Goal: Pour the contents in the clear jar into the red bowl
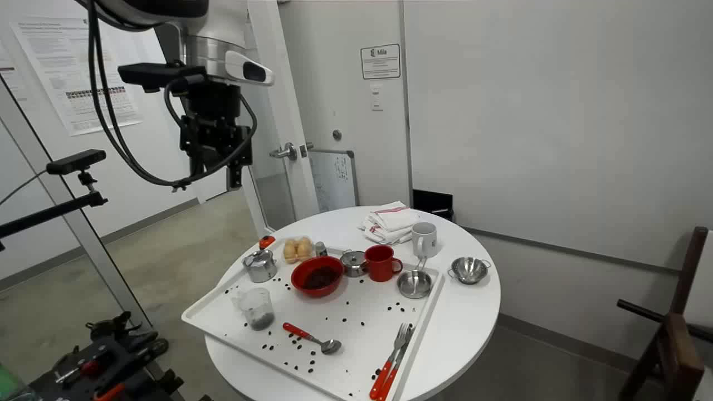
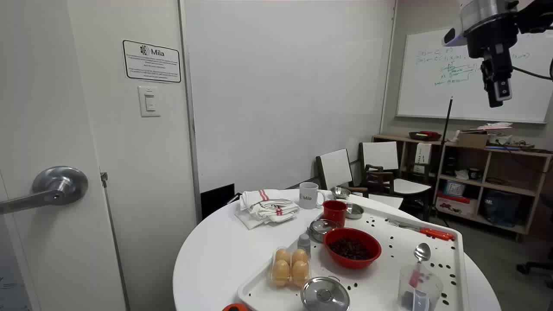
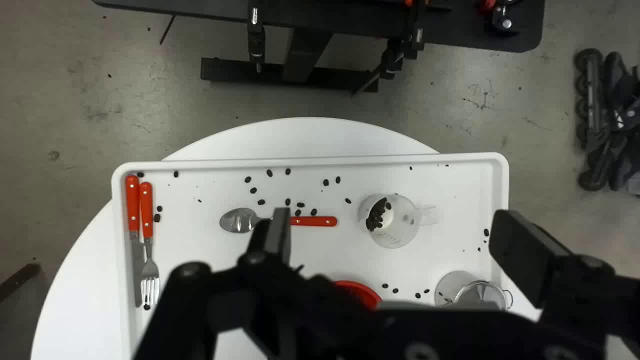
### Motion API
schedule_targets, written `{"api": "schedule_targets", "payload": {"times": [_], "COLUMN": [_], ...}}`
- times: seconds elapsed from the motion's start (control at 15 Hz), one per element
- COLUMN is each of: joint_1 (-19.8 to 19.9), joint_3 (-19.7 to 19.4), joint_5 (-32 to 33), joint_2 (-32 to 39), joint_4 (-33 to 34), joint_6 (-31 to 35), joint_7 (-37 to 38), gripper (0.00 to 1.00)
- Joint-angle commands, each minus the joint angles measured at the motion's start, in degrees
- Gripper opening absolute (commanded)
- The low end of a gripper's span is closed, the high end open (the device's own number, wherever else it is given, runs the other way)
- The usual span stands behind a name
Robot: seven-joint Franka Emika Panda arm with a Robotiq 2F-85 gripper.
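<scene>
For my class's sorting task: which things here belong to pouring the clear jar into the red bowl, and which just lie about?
Belonging: clear jar; dark beans in it; red bowl; gripper.
Lying about: spoon; fork; knife; red mug; grey mug; eggs; towels; metal pots.

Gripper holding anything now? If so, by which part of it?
Nothing held: the gripper hangs open and empty in the air; the clear jar stands on the tray.

The table [image 1: 473, 312] bears four eggs [image 2: 299, 271], three utensils [image 1: 303, 334], two mugs [image 1: 380, 263], one red bowl [image 2: 352, 262], one clear jar [image 1: 257, 303].
</scene>
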State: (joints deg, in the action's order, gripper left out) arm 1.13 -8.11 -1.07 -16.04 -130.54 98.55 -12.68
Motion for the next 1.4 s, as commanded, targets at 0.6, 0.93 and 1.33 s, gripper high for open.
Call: {"api": "schedule_targets", "payload": {"times": [0.6, 0.93, 1.33], "joint_1": [2.62, 3.45, 3.05], "joint_3": [2.78, 4.89, 6.5], "joint_5": [2.0, 1.96, 1.06], "joint_2": [1.75, 4.56, 16.82], "joint_4": [1.09, 0.97, 2.2], "joint_6": [-2.09, -0.78, 1.86], "joint_7": [12.56, 28.63, 46.22], "gripper": [1.0, 1.0, 1.0]}}
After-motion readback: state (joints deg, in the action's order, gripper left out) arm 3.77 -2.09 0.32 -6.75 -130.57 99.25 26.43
